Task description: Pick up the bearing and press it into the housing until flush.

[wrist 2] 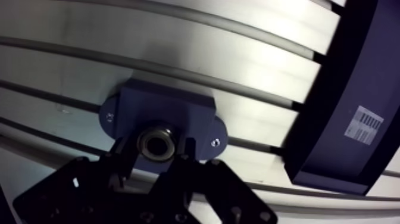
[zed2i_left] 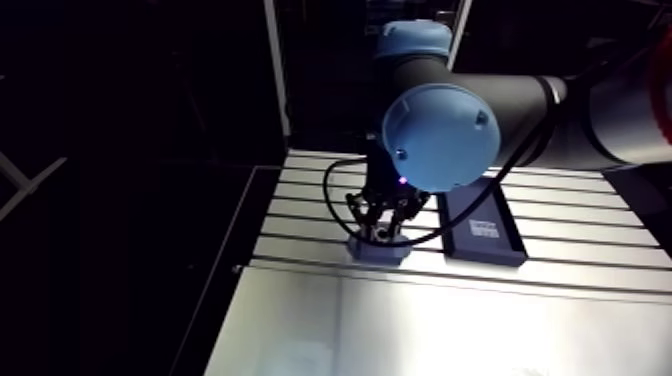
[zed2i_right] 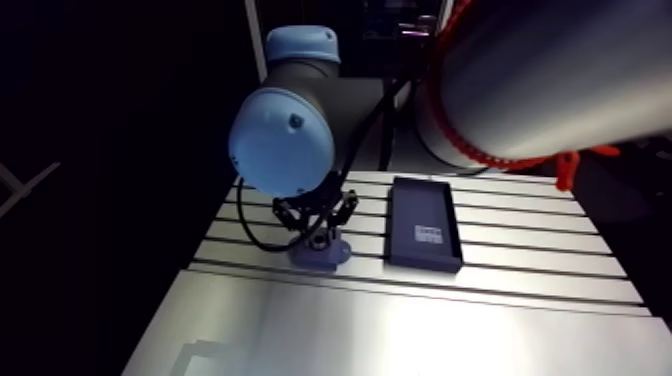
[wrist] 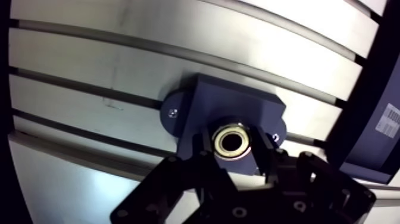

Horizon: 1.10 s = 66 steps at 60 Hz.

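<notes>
Wrist view: the claw [wrist: 232,146] is right down on the housing [wrist: 235,104], its two fingers pinching the bearing [wrist: 233,130] from either side. The ring sits at the housing's bore, directly under the claw. Flush or not, I can't tell. Ahead of the claw there's bare slotted table [wrist: 89,59], plenty of room. Beside it, the dark tray [wrist 2: 351,77] stands near, its wall just apart from the housing's flange. The table's edge lies on the claw's other side.
</notes>
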Tool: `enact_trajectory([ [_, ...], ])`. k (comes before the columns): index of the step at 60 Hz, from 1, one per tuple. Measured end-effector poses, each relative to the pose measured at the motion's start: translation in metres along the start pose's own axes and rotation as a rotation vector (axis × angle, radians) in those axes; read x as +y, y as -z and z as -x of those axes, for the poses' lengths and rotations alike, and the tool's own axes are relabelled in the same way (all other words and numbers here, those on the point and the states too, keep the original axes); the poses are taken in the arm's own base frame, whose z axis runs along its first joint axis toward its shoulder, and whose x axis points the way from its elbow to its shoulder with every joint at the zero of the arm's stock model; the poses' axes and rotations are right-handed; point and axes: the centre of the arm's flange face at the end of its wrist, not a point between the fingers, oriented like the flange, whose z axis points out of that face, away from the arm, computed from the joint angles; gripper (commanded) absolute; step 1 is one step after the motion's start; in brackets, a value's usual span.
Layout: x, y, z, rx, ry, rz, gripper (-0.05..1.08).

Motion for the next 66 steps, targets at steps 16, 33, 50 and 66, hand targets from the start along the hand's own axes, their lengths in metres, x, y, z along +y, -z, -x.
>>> enact_trajectory([
  [16, 0.0001, -0.0005, 0.0002, -0.001, 0.000, 0.000, 0.61],
  [33, 0.0002, -0.0012, 0.0007, -0.003, 0.000, 0.000, 0.61],
  [50, 0.0003, -0.0018, 0.0007, -0.004, 0.000, 0.001, 0.61],
  [66, 0.0003, -0.0024, 0.0005, -0.004, 0.001, 0.001, 0.61],
])
